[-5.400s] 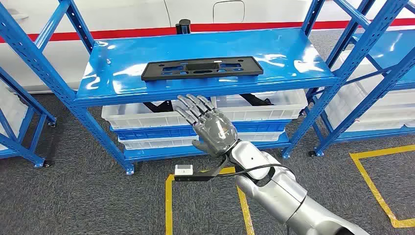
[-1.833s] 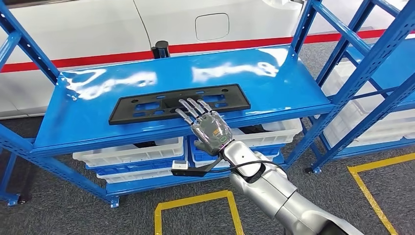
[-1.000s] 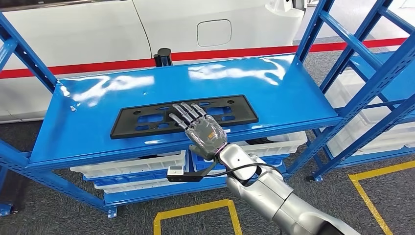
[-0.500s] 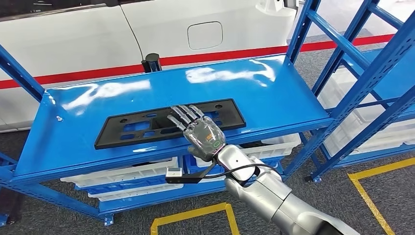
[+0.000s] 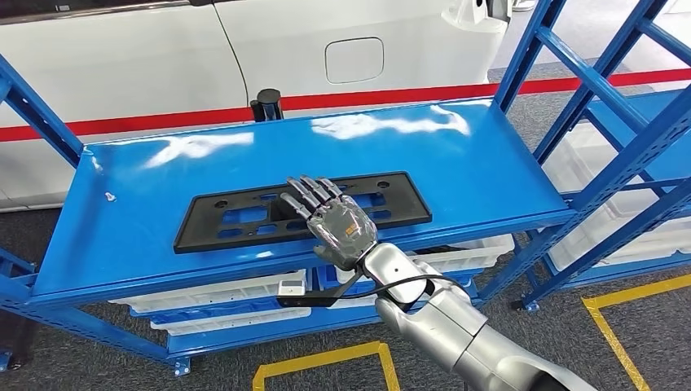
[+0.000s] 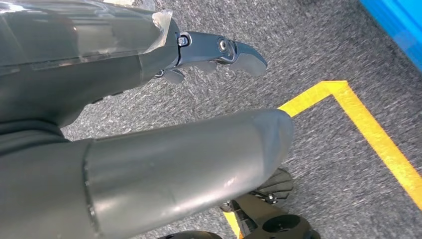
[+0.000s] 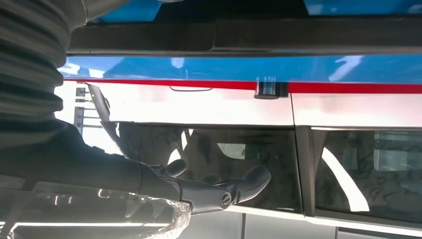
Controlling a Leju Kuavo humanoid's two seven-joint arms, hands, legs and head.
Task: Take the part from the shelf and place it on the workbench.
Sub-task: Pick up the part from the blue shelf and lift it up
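The part [image 5: 301, 210], a long flat black plate with cut-outs, lies flat on the top board of the blue shelf [image 5: 489, 175], near its front edge. The right robot hand [image 5: 330, 224] is spread open above the plate's middle, fingers apart and reaching over it, holding nothing; whether the fingertips touch the plate I cannot tell. The left robot hand [image 6: 149, 149] hangs over grey carpet beside a yellow floor line [image 6: 368, 134], its fingers loosely apart and holding nothing.
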